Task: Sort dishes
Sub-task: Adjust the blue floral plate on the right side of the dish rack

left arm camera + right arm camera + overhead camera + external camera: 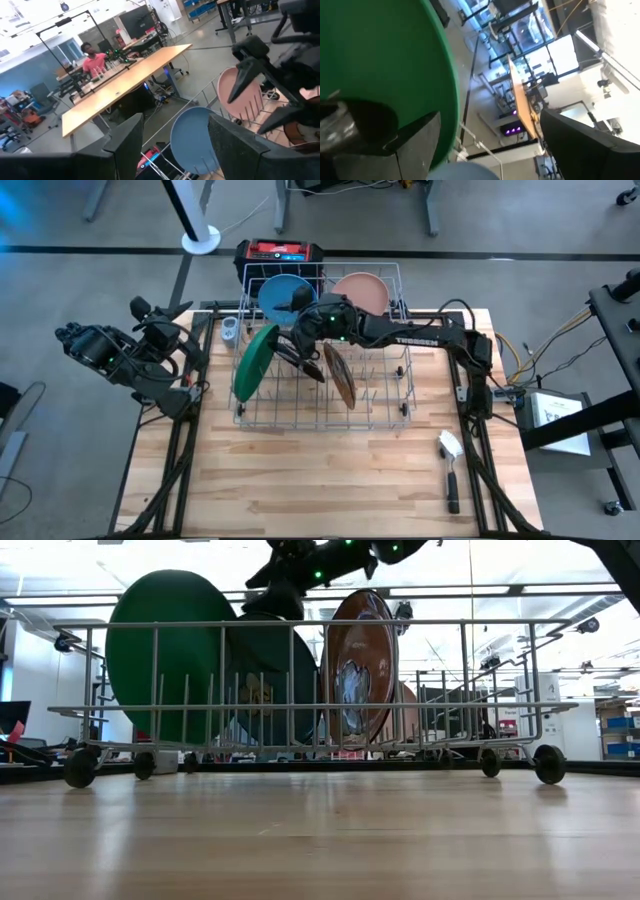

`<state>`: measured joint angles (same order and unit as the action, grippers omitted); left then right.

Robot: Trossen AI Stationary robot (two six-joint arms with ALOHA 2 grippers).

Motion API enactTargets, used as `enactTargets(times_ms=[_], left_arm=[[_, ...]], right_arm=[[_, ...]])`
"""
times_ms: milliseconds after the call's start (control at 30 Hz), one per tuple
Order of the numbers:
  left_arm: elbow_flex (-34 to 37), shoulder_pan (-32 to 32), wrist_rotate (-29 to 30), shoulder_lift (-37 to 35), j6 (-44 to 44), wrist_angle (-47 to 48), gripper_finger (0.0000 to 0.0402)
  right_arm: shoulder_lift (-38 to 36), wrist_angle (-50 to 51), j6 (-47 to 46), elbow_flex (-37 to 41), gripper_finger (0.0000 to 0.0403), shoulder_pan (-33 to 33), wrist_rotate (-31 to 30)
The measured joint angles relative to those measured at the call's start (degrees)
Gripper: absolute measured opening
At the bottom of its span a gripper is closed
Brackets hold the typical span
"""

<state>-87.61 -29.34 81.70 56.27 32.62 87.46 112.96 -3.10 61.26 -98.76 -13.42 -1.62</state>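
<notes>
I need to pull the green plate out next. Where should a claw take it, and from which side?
By its top rim, coming down from above. The green plate stands on edge, leaning, in the wire rack, so only its upper edge is clear of the wires.

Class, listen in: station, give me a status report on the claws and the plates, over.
Right claw open over the rack, beside the green plate. Left claw parked at table's left edge. Blue plate, pink plate, brown plate racked. Nothing obstructing.
</notes>
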Motion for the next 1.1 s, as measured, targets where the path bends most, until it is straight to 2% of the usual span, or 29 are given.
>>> enactTargets(times_ms=[267,433,600,700,800,900,1100], left_arm=[[0.0,0.0,-0.9,0.1,0.5,0.0,0.0211],[0.0,0.0,-7.7,0.6,3.1,-0.1,0.0211],[0.0,0.0,-11.3,2.3,6.2,-0.2,0.0211],[0.0,0.0,-12.1,3.7,6.8,-0.2,0.0211],[0.0,0.0,-13.0,5.5,6.9,-0.2,0.0211],[0.0,0.0,-14.2,7.3,7.0,-0.2,0.0211],[0.0,0.0,-14.0,10.1,6.9,0.0,0.0211]], right_arm=[[-6.1,8.2,-4.1,-0.1,0.0332,-0.7,-1.5],[-10.1,15.8,-10.1,-0.1,0.0332,-1.5,-1.0],[-13.4,21.1,-19.3,-0.1,0.033,-1.4,10.6],[-13.7,24.2,-21.7,0.0,0.0314,0.0,12.3],[-13.6,28.2,-22.0,0.2,0.028,1.3,12.2],[-13.6,30.5,-21.9,0.9,0.0227,2.7,12.2],[-13.5,31.0,-20.3,2.7,0.0078,5.3,12.0]])
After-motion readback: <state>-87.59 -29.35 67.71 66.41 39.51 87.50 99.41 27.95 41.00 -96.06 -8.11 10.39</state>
